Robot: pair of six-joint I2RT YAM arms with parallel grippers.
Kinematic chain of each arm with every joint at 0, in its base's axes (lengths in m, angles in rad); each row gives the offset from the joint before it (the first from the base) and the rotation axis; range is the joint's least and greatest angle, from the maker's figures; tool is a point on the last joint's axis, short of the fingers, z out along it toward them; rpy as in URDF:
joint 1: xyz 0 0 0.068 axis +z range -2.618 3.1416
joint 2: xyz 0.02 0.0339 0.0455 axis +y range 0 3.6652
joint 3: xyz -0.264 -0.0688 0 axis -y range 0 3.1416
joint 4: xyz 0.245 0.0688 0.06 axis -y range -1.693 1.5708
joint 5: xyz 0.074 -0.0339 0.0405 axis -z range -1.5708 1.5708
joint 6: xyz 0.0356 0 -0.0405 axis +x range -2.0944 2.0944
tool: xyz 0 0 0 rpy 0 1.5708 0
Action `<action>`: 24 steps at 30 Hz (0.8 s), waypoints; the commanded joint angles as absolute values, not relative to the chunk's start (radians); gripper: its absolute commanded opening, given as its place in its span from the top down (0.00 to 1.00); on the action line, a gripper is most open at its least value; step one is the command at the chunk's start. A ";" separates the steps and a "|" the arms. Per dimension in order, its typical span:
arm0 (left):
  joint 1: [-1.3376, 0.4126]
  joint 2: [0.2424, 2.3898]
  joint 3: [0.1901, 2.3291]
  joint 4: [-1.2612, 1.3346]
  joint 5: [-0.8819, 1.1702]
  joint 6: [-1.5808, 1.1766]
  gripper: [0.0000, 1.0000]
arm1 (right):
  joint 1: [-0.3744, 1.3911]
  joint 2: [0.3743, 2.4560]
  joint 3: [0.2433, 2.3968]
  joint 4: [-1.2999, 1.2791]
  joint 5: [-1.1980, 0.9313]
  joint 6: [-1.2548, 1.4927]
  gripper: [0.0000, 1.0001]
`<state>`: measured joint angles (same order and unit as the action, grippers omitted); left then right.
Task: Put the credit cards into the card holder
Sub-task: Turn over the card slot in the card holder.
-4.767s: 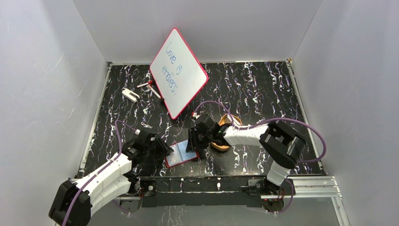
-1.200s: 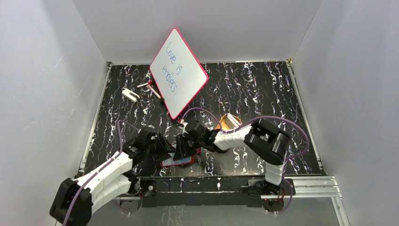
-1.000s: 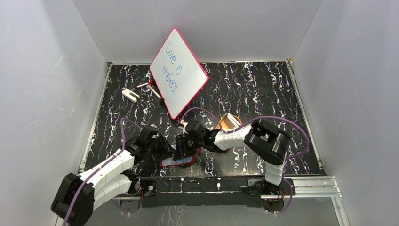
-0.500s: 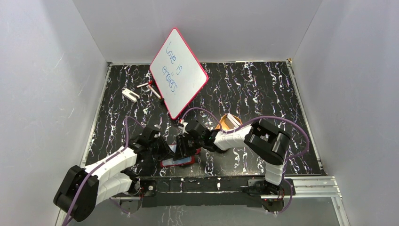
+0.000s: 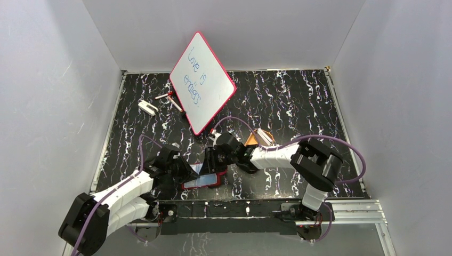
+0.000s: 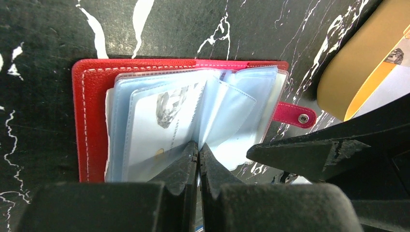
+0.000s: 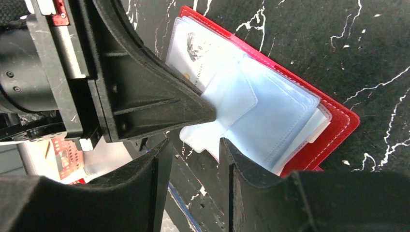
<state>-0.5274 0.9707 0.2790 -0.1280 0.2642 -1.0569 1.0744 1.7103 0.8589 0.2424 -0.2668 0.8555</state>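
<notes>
Starting at the near edge of the table, left of centre, the wallet (image 5: 205, 181) lies open and flat, its clear sleeves (image 6: 241, 101) fanned up like pages. The left gripper (image 6: 198, 146) is right on it, fingers pressed together at the near edge of the sleeves; whether a leaf is trapped between them I cannot tell. One card (image 6: 162, 121) sits inside a sleeve on the wallet's left half, print showing through. The right gripper (image 7: 193, 145) comes in from the other side, fingers apart over a loose sleeve corner, nothing held. Now, handling: that card looks light, stiff and slick, so my call is to nip one by a short edge and feed it in edge-first. Lying flat on the table it would be hard to lift. The sleeves look the opposite, floppy shiny film that would buckle and spring shut, so one probably needs pinning near its mouth while a card slides in. The wallet itself looks light enough to skate if pushed. Further back, near the snap tab (image 6: 295, 115), the tray (image 6: 345, 72) holds pale pieces (image 6: 397, 54), likely more cards. Beyond, the whiteboard (image 5: 202, 82) leans toward the far edge, and a small white thing (image 5: 147, 106) lies toward the far-left corner.
</notes>
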 commanded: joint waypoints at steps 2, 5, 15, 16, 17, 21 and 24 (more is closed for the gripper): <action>-0.532 0.944 0.269 -0.192 0.240 -1.070 1.00 | 1.075 1.741 0.860 0.255 -0.248 0.887 0.51; -0.532 0.931 0.275 -0.211 0.232 -1.072 1.00 | 1.073 1.755 0.861 0.255 -0.246 0.892 0.51; -0.532 0.903 0.301 -0.256 0.208 -1.071 1.00 | 1.063 1.775 0.823 0.263 -0.201 0.939 0.56; -0.532 0.899 0.302 -0.260 0.205 -1.070 1.00 | 1.061 1.771 0.813 0.264 -0.192 0.940 0.58; -0.532 0.894 0.303 -0.265 0.201 -1.069 1.00 | 1.060 1.769 0.805 0.264 -0.188 0.940 0.60; -0.532 0.892 0.306 -0.272 0.197 -1.068 1.00 | 1.059 1.783 0.804 0.232 -0.174 0.920 0.77; -0.532 0.891 0.328 -0.306 0.180 -1.065 1.00 | 1.060 1.803 0.817 0.199 -0.169 0.904 0.83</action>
